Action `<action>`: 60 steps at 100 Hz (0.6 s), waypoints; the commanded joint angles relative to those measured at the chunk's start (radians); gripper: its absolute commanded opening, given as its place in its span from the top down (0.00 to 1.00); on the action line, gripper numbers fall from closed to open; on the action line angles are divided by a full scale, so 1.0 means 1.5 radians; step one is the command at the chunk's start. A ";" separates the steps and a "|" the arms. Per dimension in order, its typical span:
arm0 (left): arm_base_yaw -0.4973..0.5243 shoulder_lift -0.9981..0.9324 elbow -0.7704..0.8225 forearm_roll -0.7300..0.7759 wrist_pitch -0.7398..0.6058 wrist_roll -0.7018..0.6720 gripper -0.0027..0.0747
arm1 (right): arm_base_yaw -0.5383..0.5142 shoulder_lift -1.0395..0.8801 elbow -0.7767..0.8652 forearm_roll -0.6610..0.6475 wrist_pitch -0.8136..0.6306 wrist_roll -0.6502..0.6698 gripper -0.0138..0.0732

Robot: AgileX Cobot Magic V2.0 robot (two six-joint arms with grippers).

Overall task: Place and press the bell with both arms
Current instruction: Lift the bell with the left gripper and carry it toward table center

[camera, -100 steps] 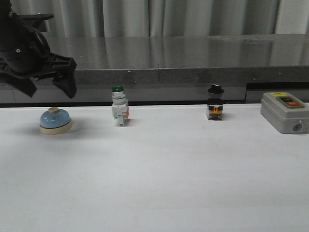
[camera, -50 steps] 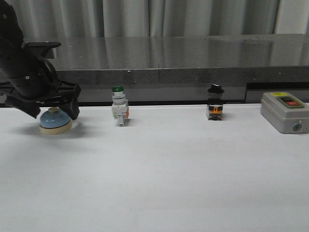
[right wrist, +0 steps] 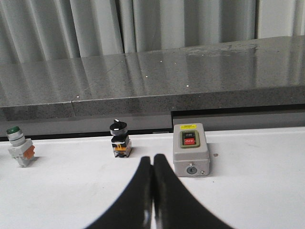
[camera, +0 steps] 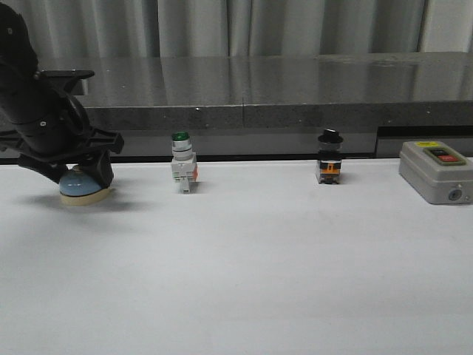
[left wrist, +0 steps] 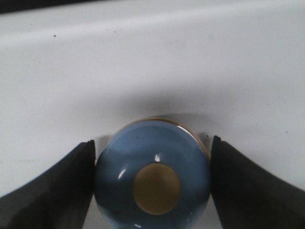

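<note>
The bell [camera: 80,184] sits on the white table [camera: 259,266] at its far left, left of the green-capped switch [camera: 182,170]. We see the left gripper [left wrist: 152,183] down around it, one finger [left wrist: 57,188] on each side of the blue dome, touching or nearly so. Right gripper [right wrist: 152,191] has its fingers pressed together, holding nothing.

The light-blue bell [left wrist: 152,174] sits on the white table [left wrist: 152,62] between the left end effector's [left wrist: 152,183] black fingers [left wrist: 52,186], both touching its dome.

The white table [camera: 244,274] carries the bell [camera: 80,186] at 9 o'clock, the green-capped switch [camera: 182,164] at 11, the black-capped switch [camera: 329,158] at 1 and the grey switch box [camera: 436,171] at 3.
</note>
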 commanded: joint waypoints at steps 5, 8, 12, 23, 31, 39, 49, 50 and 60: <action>-0.004 -0.034 -0.020 -0.002 -0.010 -0.003 0.62 | -0.003 -0.011 -0.009 -0.007 -0.053 -0.006 0.91; -0.004 -0.034 -0.020 -0.002 -0.007 -0.003 0.65 | -0.003 -0.011 -0.009 -0.007 -0.053 -0.006 0.91; -0.004 -0.035 -0.020 -0.002 -0.004 -0.003 0.68 | -0.003 -0.011 -0.009 -0.007 -0.053 -0.006 0.91; -0.004 -0.051 -0.020 -0.002 0.000 -0.003 0.70 | -0.003 -0.011 -0.009 -0.007 -0.053 -0.006 0.91; -0.004 -0.073 -0.020 -0.002 0.006 -0.003 0.70 | -0.003 -0.011 -0.009 -0.007 -0.053 -0.006 0.91; -0.004 -0.105 -0.020 -0.002 0.016 -0.003 0.70 | -0.003 -0.011 -0.009 -0.007 -0.053 -0.006 0.91; -0.005 -0.158 -0.020 -0.002 0.035 -0.003 0.70 | -0.003 -0.011 -0.009 -0.007 -0.053 -0.006 0.91; -0.006 -0.162 -0.020 -0.002 0.038 -0.003 0.70 | -0.003 -0.011 -0.009 -0.007 -0.053 -0.006 0.91; -0.016 -0.210 -0.020 -0.003 0.058 -0.003 0.70 | -0.003 -0.011 -0.009 -0.007 -0.053 -0.006 0.91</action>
